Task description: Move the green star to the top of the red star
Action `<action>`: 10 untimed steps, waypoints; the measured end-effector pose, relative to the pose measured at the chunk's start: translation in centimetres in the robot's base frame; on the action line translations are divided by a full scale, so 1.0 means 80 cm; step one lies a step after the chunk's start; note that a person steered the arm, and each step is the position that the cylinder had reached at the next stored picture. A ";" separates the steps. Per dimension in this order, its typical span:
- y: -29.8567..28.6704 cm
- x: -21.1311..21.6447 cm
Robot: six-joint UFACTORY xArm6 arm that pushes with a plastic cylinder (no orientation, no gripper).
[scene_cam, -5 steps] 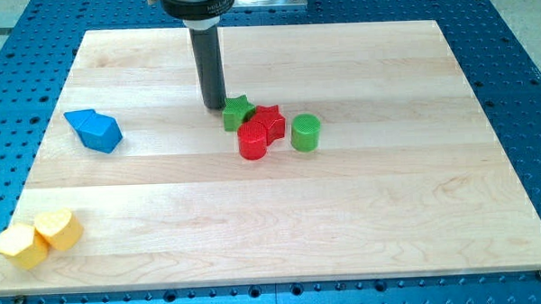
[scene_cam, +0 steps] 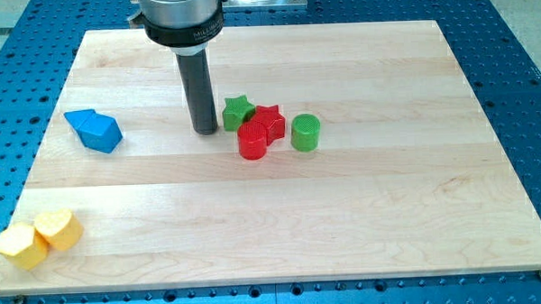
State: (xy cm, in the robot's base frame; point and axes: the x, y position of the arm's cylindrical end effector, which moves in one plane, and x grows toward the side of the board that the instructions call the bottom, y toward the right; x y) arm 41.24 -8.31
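In the camera view, the green star (scene_cam: 237,112) sits near the middle of the wooden board (scene_cam: 363,212), touching the upper-left side of the red star (scene_cam: 268,121), which in turn touches a red cylinder (scene_cam: 252,141) below it; a green cylinder (scene_cam: 306,132) stands just to the right of that cluster. The green star looks like a small, light, rigid block that should slide easily on the smooth wood and may spin if pushed off-centre, so contact is best made on a flat flank facing away from the intended direction, here its left or lower-left side. My tip (scene_cam: 206,131) rests on the board just left of the green star and slightly lower, apparently not touching it, with the rod upright. There is no hand to open or close; the rod grasps nothing. A blue block (scene_cam: 95,130) lies well to the left, and two yellow blocks (scene_cam: 39,237) sit at the bottom-left corner.
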 end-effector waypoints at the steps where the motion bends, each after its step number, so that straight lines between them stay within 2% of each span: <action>1: 0.003 0.000; 4: 0.020 0.024; 6: 0.059 -0.096; 7: 0.059 -0.127; 9: 0.059 -0.126; 10: 0.084 -0.108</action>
State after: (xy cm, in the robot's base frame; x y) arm 32.56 -1.57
